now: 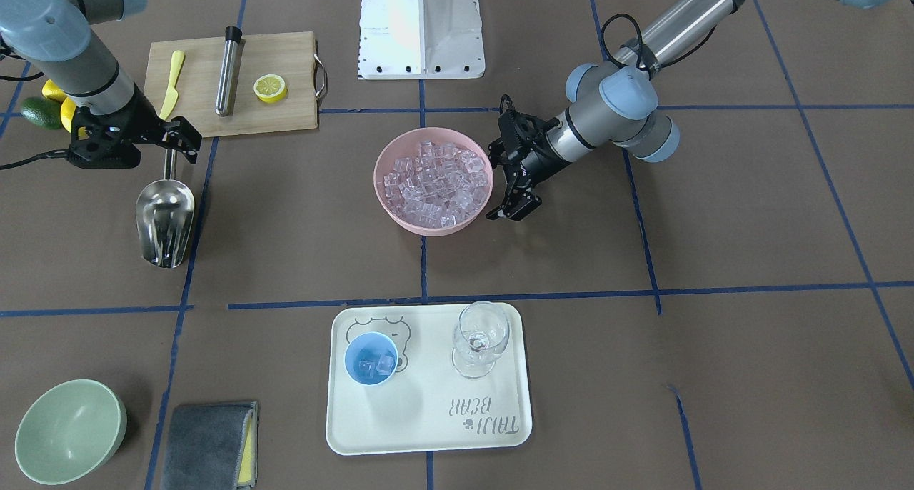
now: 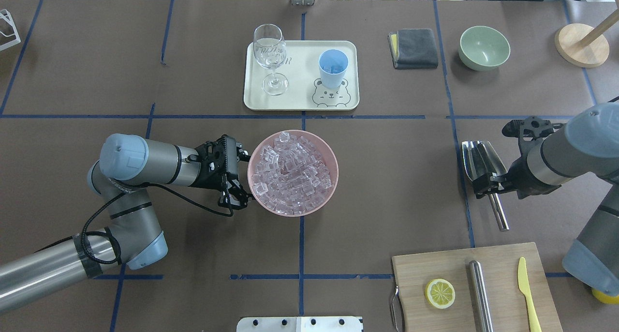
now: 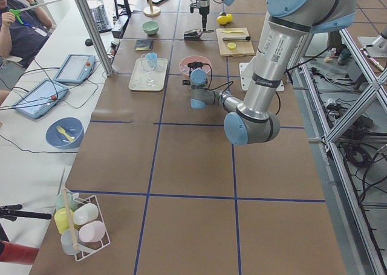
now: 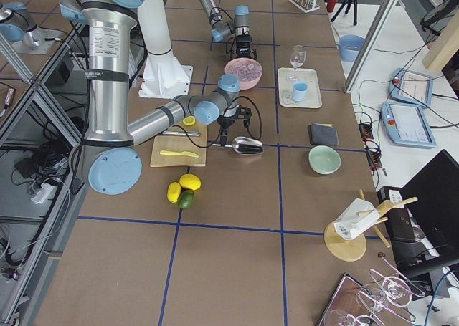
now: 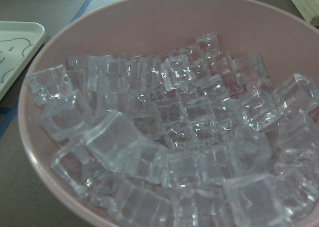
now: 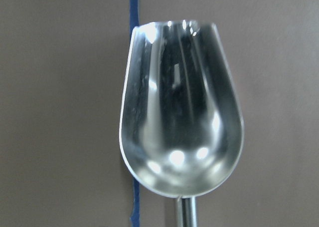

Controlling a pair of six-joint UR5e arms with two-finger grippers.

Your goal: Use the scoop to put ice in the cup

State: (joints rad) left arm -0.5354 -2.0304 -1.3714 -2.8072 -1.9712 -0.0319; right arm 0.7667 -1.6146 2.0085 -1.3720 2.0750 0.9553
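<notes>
On the far tray (image 2: 300,99), the cup (image 2: 333,68) holds a few ice cubes (image 1: 376,366); more are probably needed. The right gripper (image 2: 489,186) hovers over the empty scoop (image 2: 478,160); the left gripper (image 2: 244,177) gapes wide.

We are stretching our left arm (image 2: 145,160) low and level across the left side, with the left gripper (image 2: 241,176) pointing right and its jaws spread wide. We are bending our right arm (image 2: 563,158) in from the right, the right gripper (image 2: 488,183) pointing downward, and we cannot tell how its jaws stand.

Cup (image 1: 358,348) is light-blue, bowl (image 1: 433,229) pink, scoop (image 1: 165,222) silvery, tray (image 1: 428,404) cream with bear outline.
</notes>
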